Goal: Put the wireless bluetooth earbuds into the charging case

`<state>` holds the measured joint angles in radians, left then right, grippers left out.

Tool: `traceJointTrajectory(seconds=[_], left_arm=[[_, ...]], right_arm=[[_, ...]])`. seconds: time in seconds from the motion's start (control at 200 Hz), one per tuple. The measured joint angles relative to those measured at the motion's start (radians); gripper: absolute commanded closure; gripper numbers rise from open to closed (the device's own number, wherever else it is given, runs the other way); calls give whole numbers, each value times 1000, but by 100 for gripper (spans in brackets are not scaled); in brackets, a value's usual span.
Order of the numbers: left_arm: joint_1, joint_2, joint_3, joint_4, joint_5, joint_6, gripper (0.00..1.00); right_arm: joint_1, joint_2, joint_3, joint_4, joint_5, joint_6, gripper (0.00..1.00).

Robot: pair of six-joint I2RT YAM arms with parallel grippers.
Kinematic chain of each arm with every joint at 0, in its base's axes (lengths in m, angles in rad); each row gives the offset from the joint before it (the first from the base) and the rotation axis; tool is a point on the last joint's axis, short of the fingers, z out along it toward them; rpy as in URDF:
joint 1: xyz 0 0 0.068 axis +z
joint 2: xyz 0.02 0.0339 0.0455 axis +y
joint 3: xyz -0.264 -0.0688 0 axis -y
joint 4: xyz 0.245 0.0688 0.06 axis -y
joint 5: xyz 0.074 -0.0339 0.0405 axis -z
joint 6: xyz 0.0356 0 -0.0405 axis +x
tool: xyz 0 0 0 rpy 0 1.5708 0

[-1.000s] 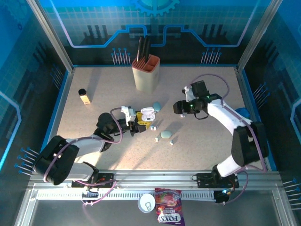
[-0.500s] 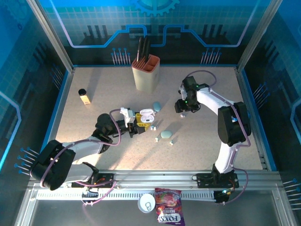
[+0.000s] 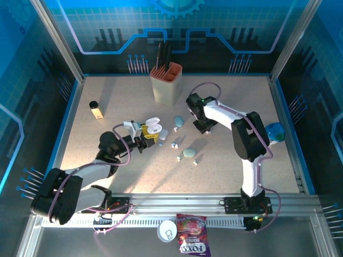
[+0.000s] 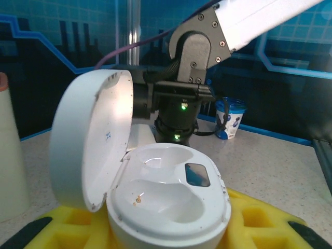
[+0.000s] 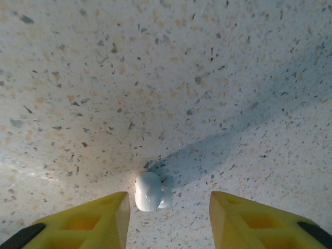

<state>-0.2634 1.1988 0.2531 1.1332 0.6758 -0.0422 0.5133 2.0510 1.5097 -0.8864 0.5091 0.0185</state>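
My left gripper (image 3: 146, 131) is shut on the white charging case (image 3: 152, 128), whose lid stands open. In the left wrist view the case (image 4: 168, 199) sits between my yellow fingers (image 4: 259, 220), both wells empty, lid (image 4: 88, 142) tipped back to the left. My right gripper (image 3: 202, 127) points down at the table right of centre. In the right wrist view a white earbud (image 5: 150, 191) lies on the table between its open jaws (image 5: 168, 215), close to the left finger (image 5: 101, 218) and untouched. More earbuds lie loose mid-table (image 3: 174, 144), (image 3: 179, 157), (image 3: 195, 161).
Two teal pebble cases (image 3: 179, 121), (image 3: 189, 152) lie among the loose earbuds. A beige holder with dark handles (image 3: 166, 83) stands at the back, a small bottle (image 3: 96, 110) at the left, a blue cup (image 3: 276, 131) at the right edge. A candy bag (image 3: 193, 243) lies below the rail.
My right arm has swung left toward the centre and come down over an earbud, its jaws narrowing. My left gripper has carried the open case a little left and back.
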Motion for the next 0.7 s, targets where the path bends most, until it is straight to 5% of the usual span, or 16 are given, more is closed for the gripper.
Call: traceJointTrajectory(seconds=[0.7], left_arm=[[12,-16,-1,1,-3,0,66]], right_arm=[[43,83,24,-37,113,-21,63]])
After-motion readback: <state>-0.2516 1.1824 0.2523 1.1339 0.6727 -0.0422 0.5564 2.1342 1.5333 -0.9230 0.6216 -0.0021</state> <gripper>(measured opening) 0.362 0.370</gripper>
